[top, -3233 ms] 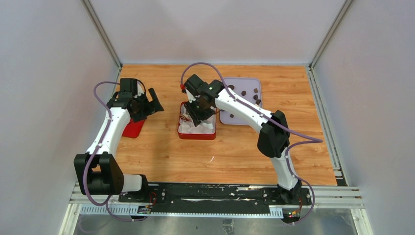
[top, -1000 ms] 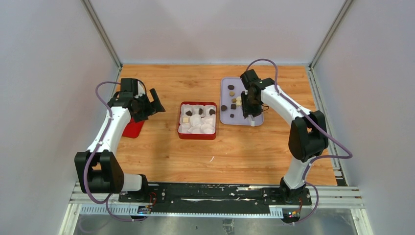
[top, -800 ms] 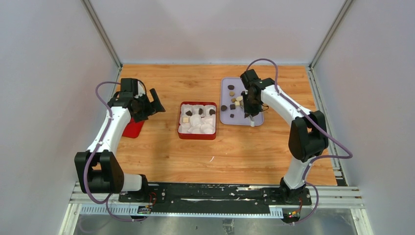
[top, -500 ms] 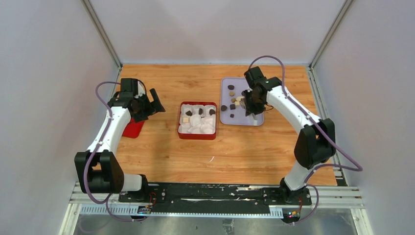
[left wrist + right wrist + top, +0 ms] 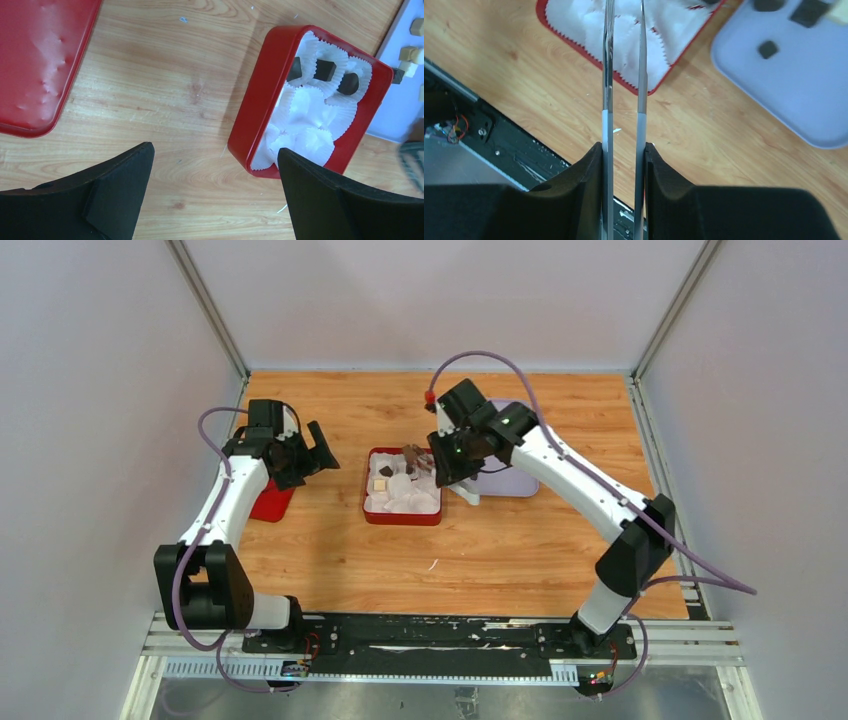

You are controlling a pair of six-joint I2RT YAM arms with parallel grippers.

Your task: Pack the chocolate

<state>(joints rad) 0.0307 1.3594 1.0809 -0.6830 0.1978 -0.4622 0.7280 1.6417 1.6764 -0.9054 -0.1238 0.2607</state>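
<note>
Right pincer (image 5: 624,20): thin blades nearly together, tips out of view, cannot tell if clamped. It hangs over red rectangular box (image 5: 403,521), likely adding to small dark chocolate pieces (image 5: 325,70). Left pincer (image 5: 215,150) wide apart, idle.

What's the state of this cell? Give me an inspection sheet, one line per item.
surface: wooden table, few white flecks.
job's things: red box lined with paper cups, chocolate in a few; more on lavender tray.
clutter: red lid, apart from box.
grippers: left gripper open, empty; right gripper clamped on tweezers above box, tips not visible.
cables: purple cable looping along each arm.
surroundings: white walls, metal frame.
</note>
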